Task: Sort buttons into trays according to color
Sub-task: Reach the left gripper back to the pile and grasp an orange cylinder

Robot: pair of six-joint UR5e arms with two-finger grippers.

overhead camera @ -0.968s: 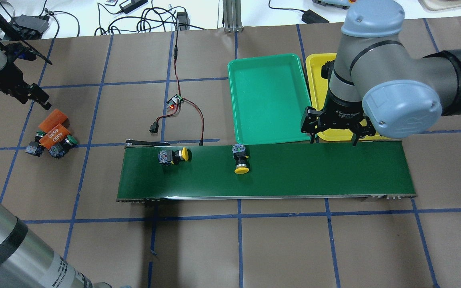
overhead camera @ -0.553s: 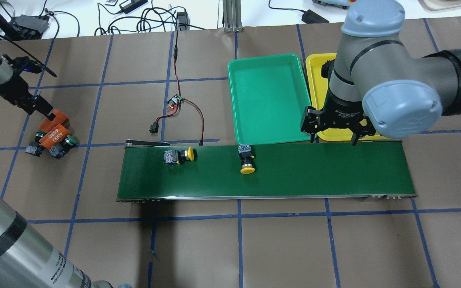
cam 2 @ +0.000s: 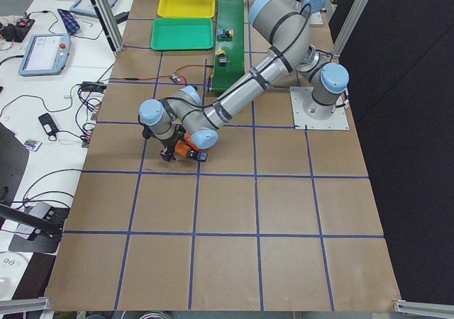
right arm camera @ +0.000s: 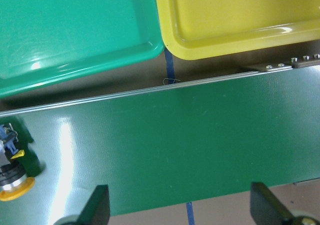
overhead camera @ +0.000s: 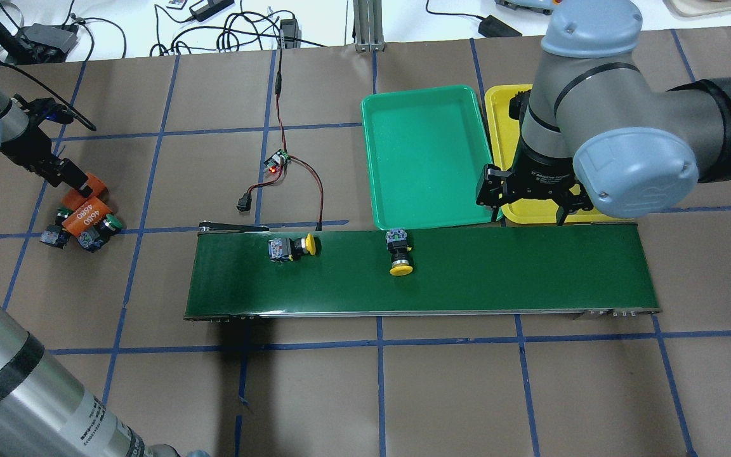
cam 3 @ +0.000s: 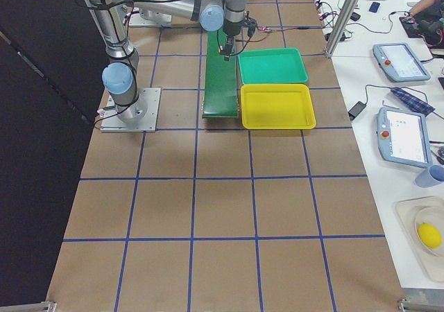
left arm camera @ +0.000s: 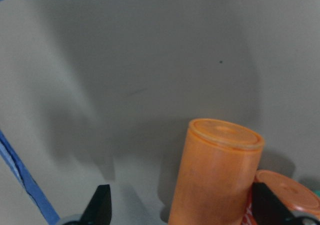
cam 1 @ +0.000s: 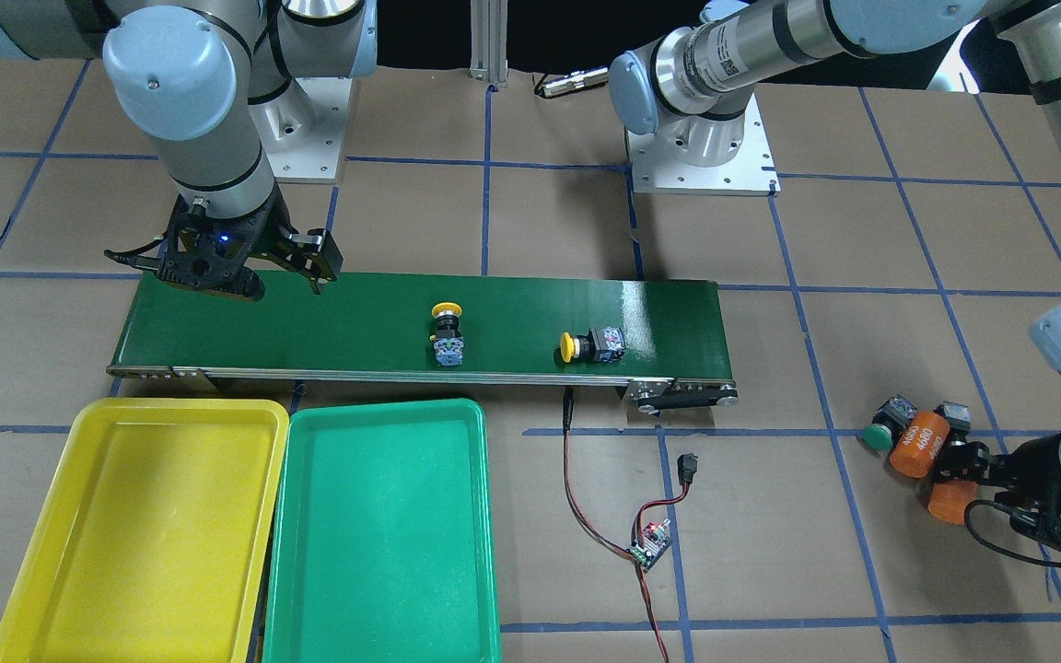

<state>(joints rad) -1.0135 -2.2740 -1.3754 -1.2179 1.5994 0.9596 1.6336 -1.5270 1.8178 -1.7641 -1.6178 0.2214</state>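
Rightward along the belt [overhead camera: 530, 273] slid both yellow-capped, black-and-grey buttons [overhead camera: 292, 247] [overhead camera: 398, 255]; right gripper [overhead camera: 527, 221] gapes, left gripper [left arm camera: 185, 207] seemingly splayed about an orange cylinder [left arm camera: 215, 175].

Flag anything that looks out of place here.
Two orange cylinders marked 4680 sit jumbled among the green buttons past the conveyor belt's end; the open left claw straddles one cylinder, not a button.
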